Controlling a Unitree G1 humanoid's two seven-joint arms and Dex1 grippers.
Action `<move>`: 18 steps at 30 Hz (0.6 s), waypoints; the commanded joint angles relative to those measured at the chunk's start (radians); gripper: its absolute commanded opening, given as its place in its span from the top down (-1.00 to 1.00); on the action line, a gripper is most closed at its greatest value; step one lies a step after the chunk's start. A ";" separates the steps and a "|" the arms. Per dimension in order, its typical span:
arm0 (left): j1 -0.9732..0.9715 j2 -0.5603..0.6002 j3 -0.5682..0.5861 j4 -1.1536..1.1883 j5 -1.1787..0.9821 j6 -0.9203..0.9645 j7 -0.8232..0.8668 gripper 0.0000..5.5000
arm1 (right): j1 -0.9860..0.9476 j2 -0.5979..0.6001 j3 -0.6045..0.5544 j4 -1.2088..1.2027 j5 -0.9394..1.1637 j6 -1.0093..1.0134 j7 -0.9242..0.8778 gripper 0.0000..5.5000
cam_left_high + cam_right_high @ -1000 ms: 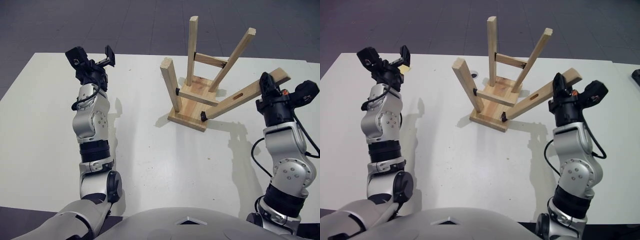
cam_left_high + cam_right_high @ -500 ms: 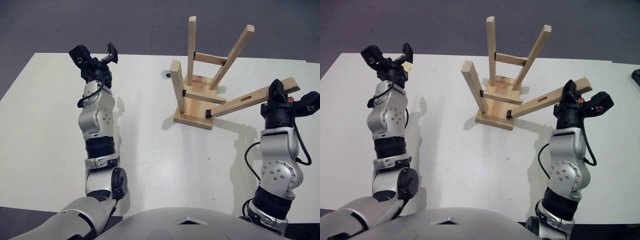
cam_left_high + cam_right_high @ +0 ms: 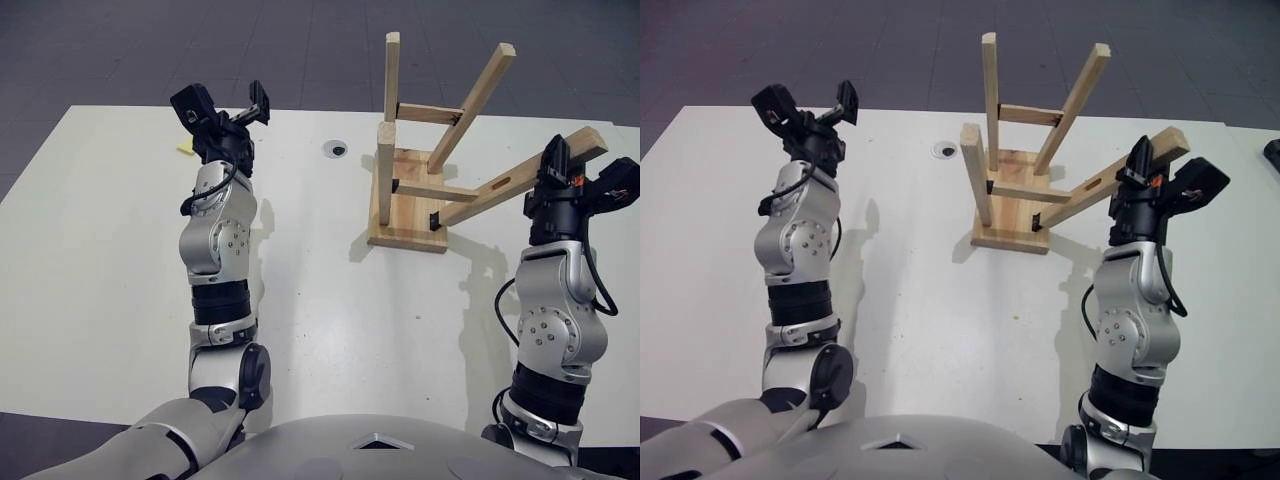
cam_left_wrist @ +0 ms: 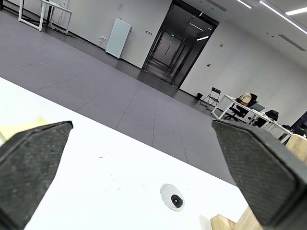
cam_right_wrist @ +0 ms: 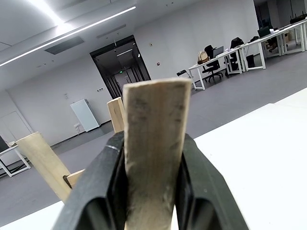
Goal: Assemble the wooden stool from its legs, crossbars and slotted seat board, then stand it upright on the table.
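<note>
Over the last second the upturned stool (image 3: 408, 200) is dragged rightward across the table (image 3: 100, 260) by one leg (image 3: 505, 185), clamped in the right gripper (image 3: 556, 168). The left gripper (image 3: 228, 106), spread and unladen, is brought nearer; uprighting is judged pending.

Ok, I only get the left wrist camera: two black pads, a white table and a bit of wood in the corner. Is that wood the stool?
Observer: Yes. The stool sits upside down on the table, seat down, legs pointing up.
Operator: Is anything holding it?
Observer: The right gripper is shut on the slanting leg, near its top end.
Operator: Are the legs joined up?
Observer: A crossbar links the two far legs.
</note>
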 commanded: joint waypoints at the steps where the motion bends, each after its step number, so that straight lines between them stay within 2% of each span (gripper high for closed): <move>1: 0.015 -0.009 -0.010 -0.033 -0.005 0.026 0.005 -0.96 | 0.091 0.025 0.005 0.103 -0.064 0.000 0.027 0.63; 7: 0.025 -0.022 -0.012 -0.045 -0.007 0.045 0.005 -0.96 | 0.050 0.054 -0.053 0.135 -0.005 -0.021 0.023 0.63; 11: 0.023 -0.023 -0.013 -0.061 -0.009 0.059 0.008 -0.96 | 0.059 -0.058 0.042 0.127 -0.170 0.049 0.041 0.62; 18: 0.014 -0.030 -0.017 -0.100 -0.015 0.091 0.019 -0.96 | 0.032 -0.099 0.087 0.071 -0.200 0.174 0.022 0.62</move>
